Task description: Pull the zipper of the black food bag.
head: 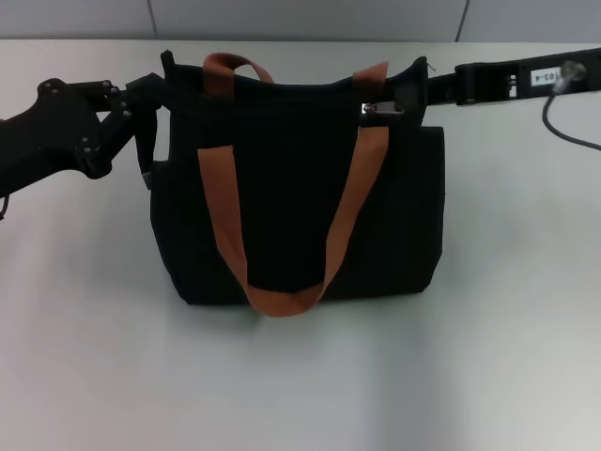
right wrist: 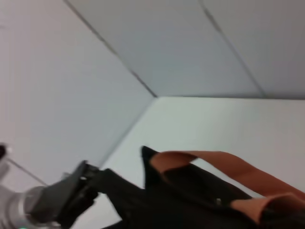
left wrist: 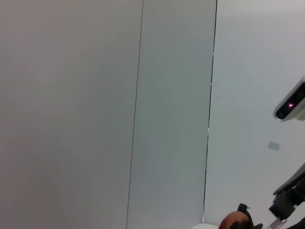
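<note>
The black food bag (head: 300, 207) stands upright mid-table, its rust-orange handles (head: 282, 299) hanging down the front. The silver zipper pull (head: 381, 108) lies on the top edge near the bag's right end. My left gripper (head: 158, 98) is at the top left corner, shut on the fabric there. The right wrist view shows that left gripper (right wrist: 93, 183) meeting the bag's end (right wrist: 157, 200). My right gripper (head: 420, 86) reaches in from the right to the top right corner, just beside the zipper pull. Its black body blends with the bag.
The white table (head: 300, 385) spreads wide around the bag. A grey panelled wall (head: 310, 19) runs behind it. A cable (head: 563, 127) loops off the right arm at the far right.
</note>
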Controlling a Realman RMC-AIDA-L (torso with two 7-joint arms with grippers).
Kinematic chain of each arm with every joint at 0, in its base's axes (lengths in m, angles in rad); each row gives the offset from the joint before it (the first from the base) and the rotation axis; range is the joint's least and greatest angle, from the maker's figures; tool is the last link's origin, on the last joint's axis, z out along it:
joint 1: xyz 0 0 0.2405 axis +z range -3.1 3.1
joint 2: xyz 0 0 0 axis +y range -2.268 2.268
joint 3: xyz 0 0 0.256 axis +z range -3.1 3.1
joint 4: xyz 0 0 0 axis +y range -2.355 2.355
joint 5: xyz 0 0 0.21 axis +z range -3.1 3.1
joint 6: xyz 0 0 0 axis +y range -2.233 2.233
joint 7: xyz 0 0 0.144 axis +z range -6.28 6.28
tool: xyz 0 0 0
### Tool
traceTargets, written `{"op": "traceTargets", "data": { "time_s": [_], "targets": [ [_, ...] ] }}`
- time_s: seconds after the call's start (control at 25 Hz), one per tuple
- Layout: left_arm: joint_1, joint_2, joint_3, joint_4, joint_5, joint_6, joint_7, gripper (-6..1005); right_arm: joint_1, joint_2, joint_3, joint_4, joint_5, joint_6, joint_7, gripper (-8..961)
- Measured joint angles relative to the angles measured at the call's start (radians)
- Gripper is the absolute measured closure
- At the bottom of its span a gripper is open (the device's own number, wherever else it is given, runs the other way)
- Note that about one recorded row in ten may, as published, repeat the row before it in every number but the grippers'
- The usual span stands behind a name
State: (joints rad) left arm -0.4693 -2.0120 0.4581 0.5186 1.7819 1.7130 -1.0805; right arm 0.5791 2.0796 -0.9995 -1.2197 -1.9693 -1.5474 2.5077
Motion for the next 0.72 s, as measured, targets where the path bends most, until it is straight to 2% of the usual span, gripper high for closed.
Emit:
{"op": "traceTargets", "data": {
  "time_s": [0.08,0.2,0.28,0.48,0.6,0.64,0.72],
  "targets": [
    [0.000,-0.001,0.000,0.000,0.000,0.000,0.000,872,-0.002,-0.001,0.048,0.056,0.044,-0.026,-0.077,953],
    [0.000,-0.001,0.001,0.000,0.000,0.000,0.000,871,-0.007,-0.001,0.099,0.098,0.073,-0.041,-0.136,852],
    [-0.001,-0.002,0.003,-0.001,0.000,0.000,-0.004,870,-0.026,-0.003,0.178,0.170,0.169,-0.080,-0.279,785],
    [0.000,-0.004,0.006,-0.002,0.000,0.000,-0.009,868,-0.046,-0.008,0.226,0.223,0.245,-0.127,-0.417,616],
    [0.000,-0.005,0.009,-0.003,0.004,0.000,-0.017,867,-0.076,-0.012,0.263,0.306,0.329,-0.185,-0.573,528],
    [0.000,-0.005,0.009,-0.003,0.005,0.000,-0.023,867,-0.093,-0.019,0.275,0.374,0.371,-0.235,-0.684,508],
    [0.000,-0.004,0.009,-0.003,0.006,0.001,-0.028,866,-0.101,-0.023,0.278,0.408,0.386,-0.270,-0.743,468]
  ]
}}
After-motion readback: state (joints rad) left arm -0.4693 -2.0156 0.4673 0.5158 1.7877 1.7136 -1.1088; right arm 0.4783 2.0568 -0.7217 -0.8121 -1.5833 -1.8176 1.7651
